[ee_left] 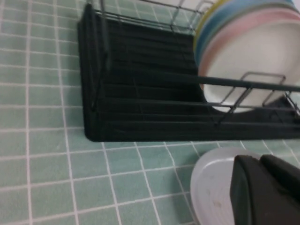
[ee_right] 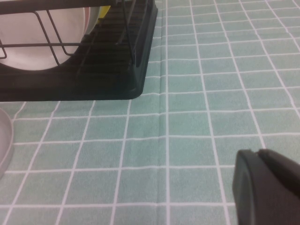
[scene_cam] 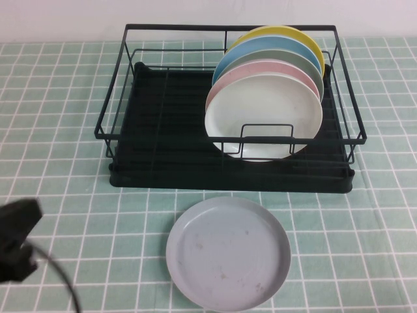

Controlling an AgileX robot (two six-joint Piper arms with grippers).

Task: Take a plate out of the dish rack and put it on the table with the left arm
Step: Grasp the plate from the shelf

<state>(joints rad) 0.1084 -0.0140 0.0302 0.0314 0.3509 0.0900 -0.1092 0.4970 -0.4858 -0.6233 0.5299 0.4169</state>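
Observation:
The white plate point(scene_cam: 264, 116) stands upright at the front of a row of plates in the right half of the black dish rack point(scene_cam: 163, 124). It also shows in the left wrist view point(ee_left: 253, 56) and the right wrist view point(ee_right: 28, 42). My left arm point(scene_cam: 16, 238) is raised high at the near left of the table point(scene_cam: 65, 195), well away from the rack. My left gripper point(ee_left: 260, 161) is shut and empty, hovering well to the left of the grey-blue plate. My right gripper point(ee_right: 258, 152) is shut and empty over bare cloth to the right of the rack; it is out of the high view.
A grey-blue speckled plate point(scene_cam: 228, 253) lies flat on the table in front of the rack. Behind the white plate stand pink point(scene_cam: 260, 72), grey-green, blue point(scene_cam: 260, 51) and yellow point(scene_cam: 287, 34) plates. The rack's left half holds nothing.

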